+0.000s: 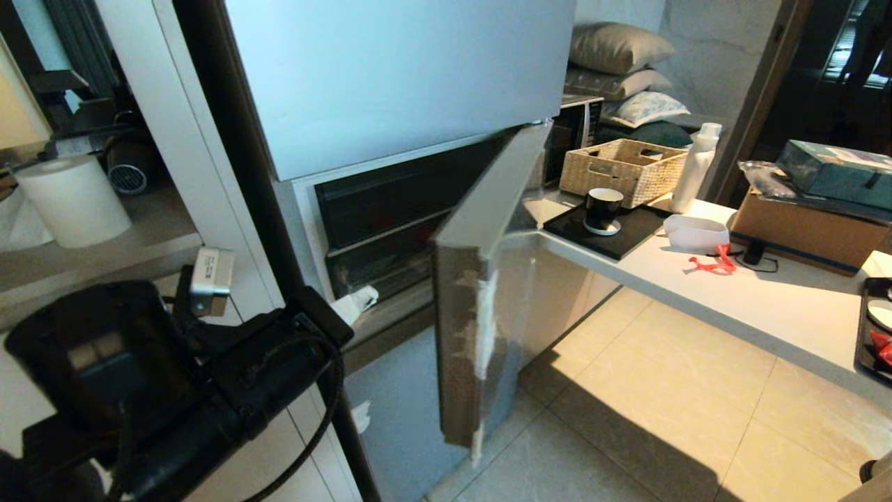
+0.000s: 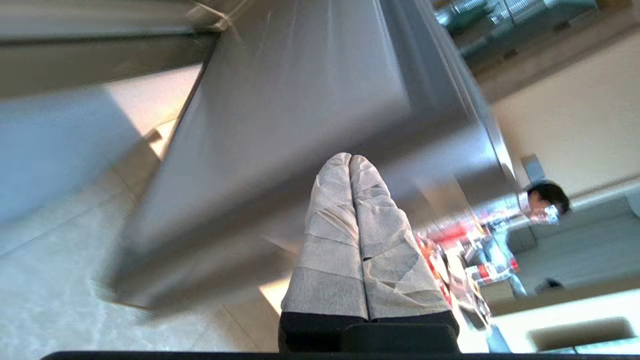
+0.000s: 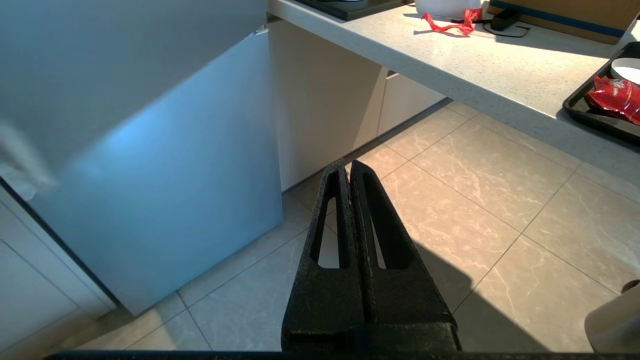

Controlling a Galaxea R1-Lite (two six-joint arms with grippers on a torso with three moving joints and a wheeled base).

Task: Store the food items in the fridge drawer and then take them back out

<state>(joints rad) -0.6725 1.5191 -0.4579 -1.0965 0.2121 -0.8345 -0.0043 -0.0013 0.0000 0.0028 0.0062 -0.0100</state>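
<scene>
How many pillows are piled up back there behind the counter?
3 pillows: a tan one on top, another tan one beneath it, and a pale patterned one lowest, stacked behind the wicker basket. More may be hidden behind.

Fridge door (image 2: 300,125) motion-blurred in left wrist view, dark fridge interior (image 1: 390,209) unreadable, black tray (image 1: 874,328) cropped.

No text, label, brand, number or sign can be read on anything in these views.

silver-blue fridge door (image 1: 481,279), woven tan basket (image 1: 622,171)
</scene>
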